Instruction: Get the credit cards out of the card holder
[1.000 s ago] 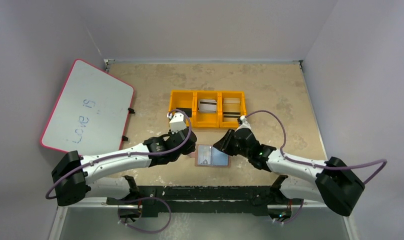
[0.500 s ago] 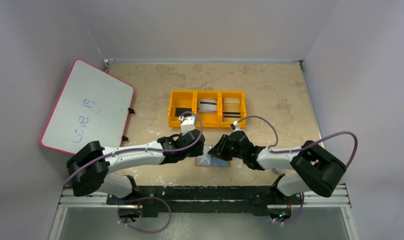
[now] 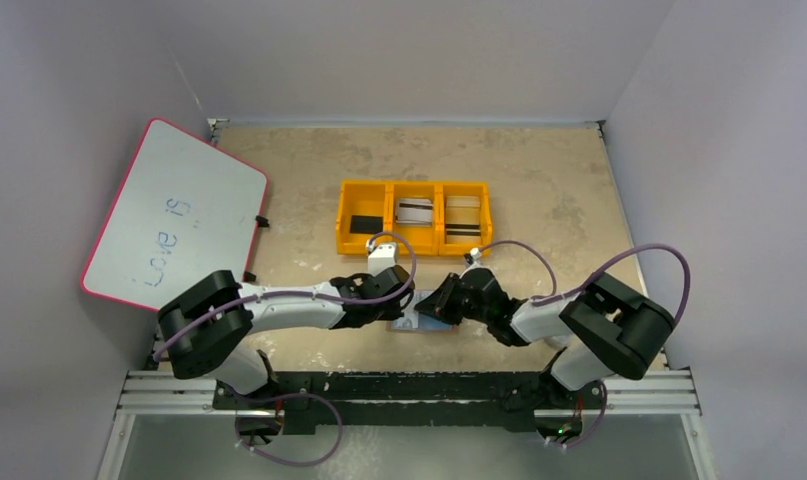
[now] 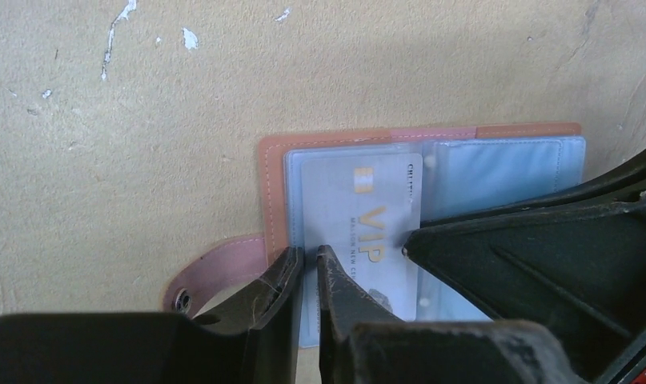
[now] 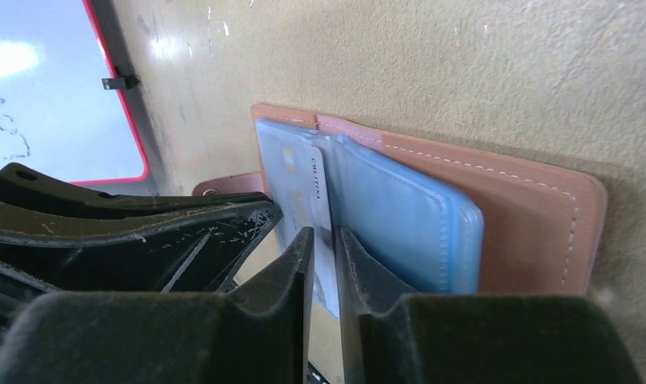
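Both arms have folded in toward the middle since a second ago, so the grippers now crowd over the wallet (image 3: 420, 324) and hide most of what was in plain view. It lies open and flat at 6 o'clock on the table (image 3: 559, 180), with the orange tray (image 3: 415, 184) at its 12 o'clock and the whiteboard (image 3: 179, 215) off at 10.

Your left gripper (image 4: 310, 254) comes in from 9 o'clock, with its jaws drawn to a narrow slit at the left edge of the card (image 4: 351, 200) marked VIP. That card sits in the left clear sleeve, beside the snap tab (image 4: 211, 276). You cannot tell whether the slit has any hold on it.

Your right gripper (image 5: 325, 236) comes in from 3 o'clock, equally narrow and lined up over the same card near the fold. Whether it pinches the card or only hovers is not clear either.

Watch three things:
- The fingertips are nearly touching each other, so a small drift could knock them together.
- If both press down at once, the card is likely pinned and will not slide.
- If nothing holds the leather, a pull may drag the whole wallet, or the thin plastic may slip free.
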### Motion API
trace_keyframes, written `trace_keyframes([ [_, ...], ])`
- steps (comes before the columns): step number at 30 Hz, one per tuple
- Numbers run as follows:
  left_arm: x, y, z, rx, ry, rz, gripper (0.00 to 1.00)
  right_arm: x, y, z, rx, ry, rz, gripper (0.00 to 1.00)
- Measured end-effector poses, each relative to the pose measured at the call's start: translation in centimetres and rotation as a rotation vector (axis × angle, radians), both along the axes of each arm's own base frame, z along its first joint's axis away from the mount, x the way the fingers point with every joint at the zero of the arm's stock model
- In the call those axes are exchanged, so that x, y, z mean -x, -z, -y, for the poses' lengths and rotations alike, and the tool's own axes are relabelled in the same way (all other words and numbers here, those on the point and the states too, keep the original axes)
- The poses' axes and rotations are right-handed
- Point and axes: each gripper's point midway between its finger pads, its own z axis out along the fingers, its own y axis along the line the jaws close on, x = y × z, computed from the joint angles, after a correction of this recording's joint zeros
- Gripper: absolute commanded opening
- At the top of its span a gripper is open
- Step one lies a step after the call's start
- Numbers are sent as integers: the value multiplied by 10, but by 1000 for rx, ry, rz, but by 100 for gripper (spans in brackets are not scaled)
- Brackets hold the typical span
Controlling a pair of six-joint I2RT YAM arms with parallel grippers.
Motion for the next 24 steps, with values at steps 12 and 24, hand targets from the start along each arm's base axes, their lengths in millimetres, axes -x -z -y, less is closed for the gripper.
trace_keyframes([
  [12,-1,2,0,-1,6,14,4,1,2,2,-30,12,3,0],
  [24,-4,2,1,2,-10,34,2,6,-6,21,-13,78,2,0],
])
